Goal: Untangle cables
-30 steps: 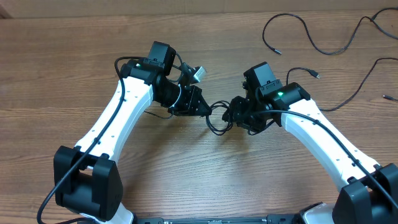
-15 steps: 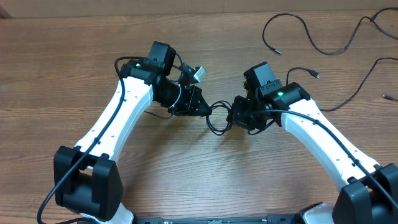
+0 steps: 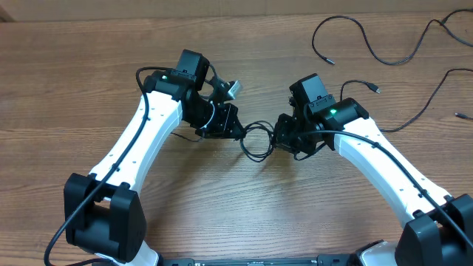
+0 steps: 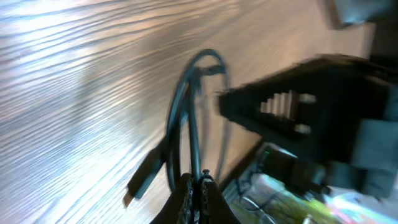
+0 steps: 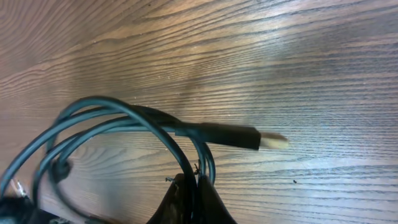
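Cable bundle (image 3: 256,157) sits near the middle of the table (image 3: 74,89), strung between the two grippers. Its long axis runs roughly parallel to the near edge, left to right, and one slack loop sags toward the near edge. Left gripper (image 3: 238,130) holds the bundle's left end and right gripper (image 3: 278,136) holds its right end; the two tool heads face each other with only the short span of cord between them. In the left wrist view the left gripper (image 4: 198,183) has its jaws pinched together on thin black strands of the bundle (image 4: 194,118). The strands rise away from the tips in a narrow, elongated loop, and a dark plug (image 4: 144,179) hangs in the air beside them, angled toward the lower left of that view. The picture is blurred, so finer detail cannot be told. In the right wrist view the right gripper (image 5: 194,183) is likewise clamped tight on the cords. Several strands of the bundle (image 5: 149,115) arc out to the left of that view, and a plug (image 5: 230,135) with a pale tip hangs in the air, pointing to the right of the view. Loose cables (image 3: 362,33) lie spread in open curves toward the far right corner, well apart from the bundle. The surface is brown wood-grain laminate, with the grain running left to right. A paler strip (image 3: 222,7) borders the far edge, and some blurred clutter beyond the table shows in the left wrist view.
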`<state>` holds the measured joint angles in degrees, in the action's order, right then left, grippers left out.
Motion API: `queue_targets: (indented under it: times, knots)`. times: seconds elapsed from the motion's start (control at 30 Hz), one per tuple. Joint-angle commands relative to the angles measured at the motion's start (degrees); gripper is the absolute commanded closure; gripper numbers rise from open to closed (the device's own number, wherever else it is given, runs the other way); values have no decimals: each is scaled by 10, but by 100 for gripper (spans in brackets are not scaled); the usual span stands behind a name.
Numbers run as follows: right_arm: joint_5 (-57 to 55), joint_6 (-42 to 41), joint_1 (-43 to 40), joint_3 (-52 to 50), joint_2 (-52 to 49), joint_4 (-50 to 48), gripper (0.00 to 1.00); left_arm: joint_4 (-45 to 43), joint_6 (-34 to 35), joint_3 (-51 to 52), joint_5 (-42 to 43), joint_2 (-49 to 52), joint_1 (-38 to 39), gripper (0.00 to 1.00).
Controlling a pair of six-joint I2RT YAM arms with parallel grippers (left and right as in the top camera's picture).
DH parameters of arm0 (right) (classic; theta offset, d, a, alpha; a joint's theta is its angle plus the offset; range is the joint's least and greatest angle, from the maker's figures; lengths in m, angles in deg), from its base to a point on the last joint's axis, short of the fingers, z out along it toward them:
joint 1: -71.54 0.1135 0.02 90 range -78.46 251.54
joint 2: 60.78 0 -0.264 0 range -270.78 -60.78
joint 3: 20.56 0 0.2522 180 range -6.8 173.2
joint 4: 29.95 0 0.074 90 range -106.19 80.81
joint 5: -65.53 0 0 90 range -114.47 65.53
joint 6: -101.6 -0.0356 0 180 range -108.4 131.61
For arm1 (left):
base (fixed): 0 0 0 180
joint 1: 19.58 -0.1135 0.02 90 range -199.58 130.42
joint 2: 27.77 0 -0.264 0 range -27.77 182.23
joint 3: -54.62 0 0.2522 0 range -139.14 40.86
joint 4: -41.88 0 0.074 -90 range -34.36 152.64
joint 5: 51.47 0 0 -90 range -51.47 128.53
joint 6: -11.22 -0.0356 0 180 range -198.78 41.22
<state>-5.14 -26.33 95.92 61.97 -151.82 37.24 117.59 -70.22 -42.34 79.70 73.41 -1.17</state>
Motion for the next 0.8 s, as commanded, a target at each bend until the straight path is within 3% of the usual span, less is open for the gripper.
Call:
queue_targets:
  times: [0.0,0.2,0.53,0.77]
  knots:
    - [-5,-2,-1,-2,1,-2,96,13,78,-5,-143,-10,0,96]
    - [-28,-26,-1,-2,1,5,96,41,139,-5,-249,-10,0,96]
    - [-43,-39,-1,-2,1,9,96,41,139,-5,-250,-10,0,95]
    - [-24,-38,-1,-2,1,6,96,41,137,-5,-228,-10,0,82]
